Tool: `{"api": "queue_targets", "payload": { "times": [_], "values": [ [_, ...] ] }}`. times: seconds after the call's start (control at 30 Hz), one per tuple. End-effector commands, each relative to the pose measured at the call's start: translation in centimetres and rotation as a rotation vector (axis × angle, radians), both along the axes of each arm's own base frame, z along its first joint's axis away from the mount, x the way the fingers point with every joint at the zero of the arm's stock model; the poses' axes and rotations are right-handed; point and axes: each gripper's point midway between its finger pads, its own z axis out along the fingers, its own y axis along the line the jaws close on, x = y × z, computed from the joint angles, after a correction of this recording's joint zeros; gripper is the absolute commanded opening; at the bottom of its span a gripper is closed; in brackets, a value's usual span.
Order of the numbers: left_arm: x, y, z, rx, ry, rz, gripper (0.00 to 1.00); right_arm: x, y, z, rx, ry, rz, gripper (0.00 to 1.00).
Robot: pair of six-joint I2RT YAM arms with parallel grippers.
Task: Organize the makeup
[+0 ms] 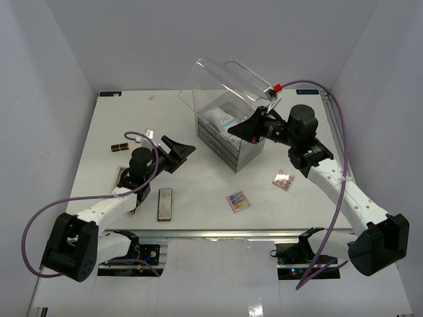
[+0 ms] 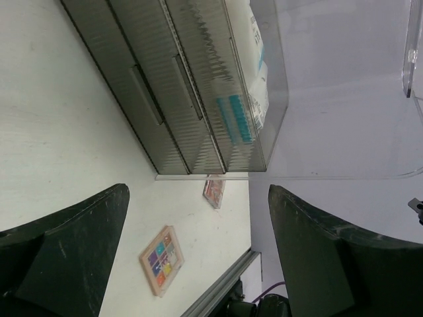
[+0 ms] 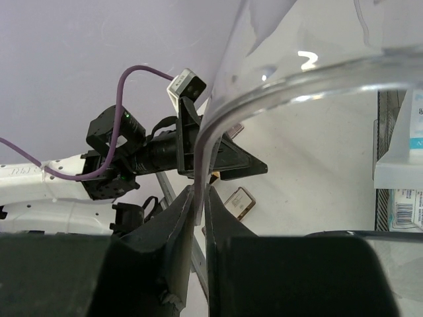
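we see a white table (image 1: 125, 115) boxed in by three plain walls: a back wall (image 1: 198, 39), a left wall (image 1: 39, 99) and a right wall (image 1: 390, 79), all pale grey with a faint lilac cast. the walls meet the table's far and side edges. a metal rail (image 1: 218, 233) runs along its near edge; below it lies a white surface (image 1: 218, 290), and we cannot tell whether that is the floor. the light is soft and even, with only faint shadows on the table. in the left wrist view the tabletop looks matt and slightly off-white
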Motion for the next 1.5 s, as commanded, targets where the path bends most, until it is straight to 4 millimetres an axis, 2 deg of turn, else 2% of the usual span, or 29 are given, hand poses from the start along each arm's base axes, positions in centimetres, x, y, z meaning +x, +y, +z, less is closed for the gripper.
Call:
{"api": "queue_targets", "payload": {
  "times": [0.0, 0.1, 0.3, 0.53, 0.6, 0.8, 0.97, 1.03, 1.1, 1.2, 1.33, 1.47],
  "values": [
    [-0.2, 0.0, 3.5, -0.003, -0.133, -0.032, 0.98, -0.3, -0.4, 3.8, 0.046, -0.160, -0.009, 0.15],
    [0.4, -0.9, 4.5, -0.006, -0.158, -0.080, 0.98, -0.3, -0.5, 3.8, 0.045, -0.162, -0.013, 0.16],
    [2.6, -3.0, 6.6, -0.127, -0.168, -0.122, 0.98, -0.4, -0.5, 3.7, 0.047, -0.169, -0.005, 0.16],
    [4.7, -5.5, 11.2, -0.217, -0.240, -0.163, 0.98, -0.7, -0.4, 3.5, 0.046, -0.175, 0.012, 0.19],
    [4.8, -5.7, 12.4, -0.233, -0.268, -0.165, 0.98, -0.7, -0.4, 3.3, 0.041, -0.176, 0.010, 0.22],
    [4.8, -5.7, 13.7, -0.284, -0.292, -0.166, 0.98, -0.9, -0.6, 2.6, 0.025, -0.179, 0.007, 0.32],
    [4.5, -5.6, 14.0, -0.293, -0.294, -0.162, 0.98, -1.7, -1.3, 2.4, -0.074, -0.296, 0.047, 0.60],
    [4.5, -5.4, 14.0, -0.286, -0.296, -0.157, 0.98, -2.9, -1.7, 2.3, -0.138, -0.395, 0.103, 0.68],
    [4.5, -5.4, 13.8, -0.283, -0.291, -0.155, 0.98, -4.8, -2.2, 1.3, -0.199, -0.479, 0.200, 0.75],
    [4.5, -5.4, 13.2, -0.276, -0.278, -0.153, 0.98, -6.5, -2.9, -0.3, -0.276, -0.570, 0.280, 0.80],
    [4.7, -5.3, 12.1, -0.250, -0.243, -0.140, 0.98, -8.2, -4.1, -1.5, -0.358, -0.679, 0.328, 0.81],
    [4.7, -4.5, 8.4, -0.167, -0.140, -0.094, 0.98, -9.7, -5.3, -2.6, -0.415, -0.742, 0.351, 0.82]
  ]
}}
